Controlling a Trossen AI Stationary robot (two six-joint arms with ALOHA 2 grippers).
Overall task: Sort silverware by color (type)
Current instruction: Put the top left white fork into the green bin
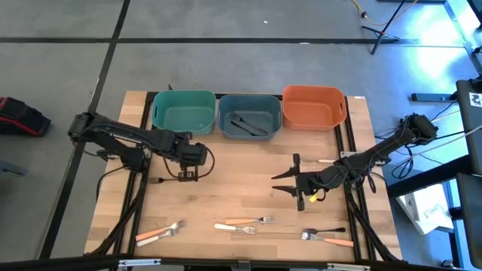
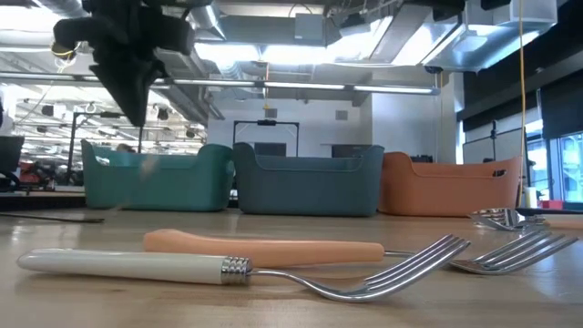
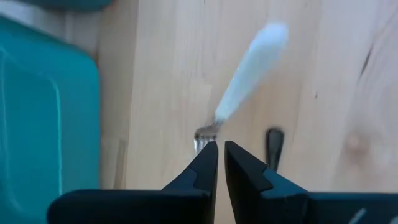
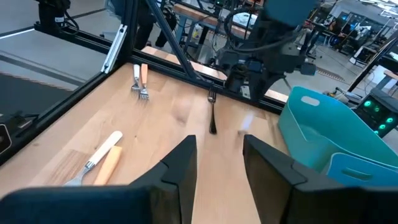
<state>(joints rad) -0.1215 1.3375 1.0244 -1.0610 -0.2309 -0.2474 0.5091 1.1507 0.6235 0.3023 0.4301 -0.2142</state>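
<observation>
Your left end effector [image 3: 220, 163] hangs above the tabletop [image 1: 248, 188] with its fingers nearly pressed together at the tines of a white-handled fork [image 3: 245, 74]; whether they pinch the tines or only meet beside them, you cannot tell. A black-handled fork [image 3: 274, 144] lies just beside those fingertips. In the high view this end effector [image 1: 188, 175] sits in front of the teal bin [image 1: 184, 111], whose wall fills one side of the left wrist view.

Your right end effector [image 4: 217, 162] waits on the other side of the tabletop, fingers parted and holding nothing; the high view places it [image 1: 295, 184] in front of the orange bin [image 1: 314, 107].

Between the two bins stands the blue-grey bin [image 1: 249, 116], with black forks [image 1: 247, 124] already lying inside.

Along the front edge of the tabletop the rest of the silverware lies loose: an orange-handled and a white-handled fork [image 1: 160, 232] close together at the left, a white and an orange one [image 1: 241, 224] side by side near the middle, and a black and an orange one [image 1: 327, 236] at the right. From the low view, that white fork [image 2: 219, 269] and its orange neighbour [image 2: 273, 248] lie directly across the foreground, close to each other.
</observation>
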